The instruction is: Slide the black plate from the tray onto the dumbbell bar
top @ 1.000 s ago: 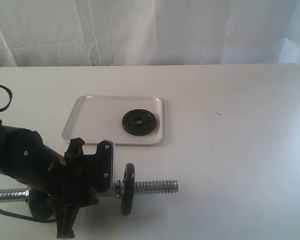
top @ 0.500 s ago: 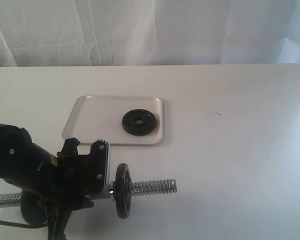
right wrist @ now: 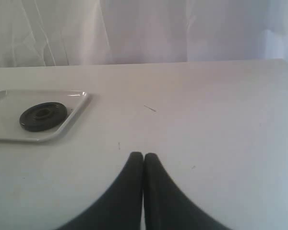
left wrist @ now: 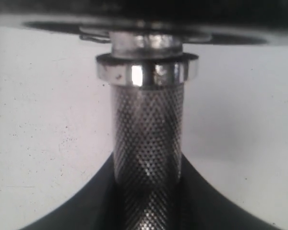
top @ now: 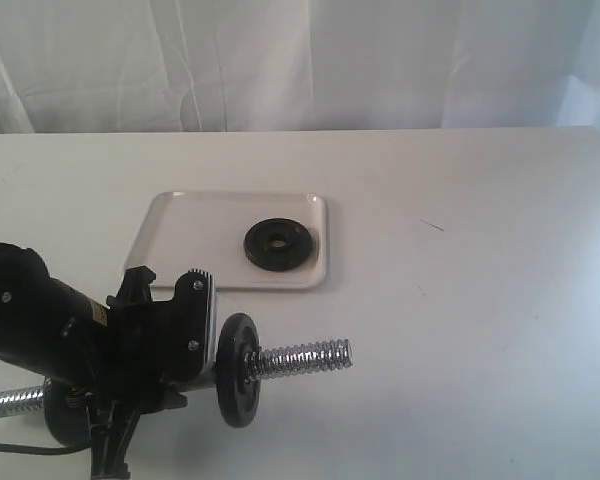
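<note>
The black plate (top: pixel 278 244) lies flat in the right part of the white tray (top: pixel 180 235); the right wrist view shows the same plate (right wrist: pixel 42 116) and tray (right wrist: pixel 5 108). My left gripper (top: pixel 208 362) is shut on the dumbbell bar (top: pixel 300 358) and holds it off the table, right threaded end tilted up. In the left wrist view its fingers (left wrist: pixel 86 206) clamp the knurled middle of the bar (left wrist: pixel 148 129). One black disc (top: pixel 238 370) sits on the bar beside the gripper. My right gripper (right wrist: pixel 143 158) is shut and empty above bare table.
A second black disc (top: pixel 65 420) sits on the bar's left part, half hidden behind my left arm, with the left threaded end (top: pixel 15 402) beyond it. White curtain hangs behind the table. A small dark mark (top: pixel 432 225) lies right of the tray.
The left gripper has shifted slightly left with the bar, and the bar's right end has risen off the table and tilted upward. The plate in the tray has not moved.
</note>
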Robot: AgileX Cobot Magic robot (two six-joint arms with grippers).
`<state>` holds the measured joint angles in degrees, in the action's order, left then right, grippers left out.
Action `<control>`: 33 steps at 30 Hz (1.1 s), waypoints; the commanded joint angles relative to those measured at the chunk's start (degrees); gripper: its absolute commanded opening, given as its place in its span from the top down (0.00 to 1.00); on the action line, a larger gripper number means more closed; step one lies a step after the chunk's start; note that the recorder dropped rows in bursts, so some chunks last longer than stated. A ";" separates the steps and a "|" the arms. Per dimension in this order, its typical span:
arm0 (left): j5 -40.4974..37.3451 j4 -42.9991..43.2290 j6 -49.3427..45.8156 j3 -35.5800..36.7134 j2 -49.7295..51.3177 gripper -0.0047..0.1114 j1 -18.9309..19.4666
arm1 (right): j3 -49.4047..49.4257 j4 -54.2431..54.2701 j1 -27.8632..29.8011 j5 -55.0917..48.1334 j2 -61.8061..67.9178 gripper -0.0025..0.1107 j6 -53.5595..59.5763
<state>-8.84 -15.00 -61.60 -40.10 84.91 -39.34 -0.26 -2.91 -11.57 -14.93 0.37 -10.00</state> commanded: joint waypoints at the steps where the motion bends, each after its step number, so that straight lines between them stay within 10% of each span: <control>1: 4.14 -1.37 0.32 -1.23 -4.19 0.96 -0.27 | 0.26 0.06 -0.01 0.04 -0.37 0.98 -0.29; 17: 4.14 -1.37 0.32 -1.23 -4.28 0.96 -0.27 | 0.26 0.32 -0.01 1.03 -0.37 0.98 -0.64; 33: 4.52 -1.37 5.23 -1.23 -4.26 0.96 -0.15 | 0.26 10.93 -0.01 38.91 -0.37 0.98 -10.16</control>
<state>-9.23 -13.97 -58.39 -40.01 83.62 -39.34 -0.12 7.86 -11.57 19.06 0.29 -19.89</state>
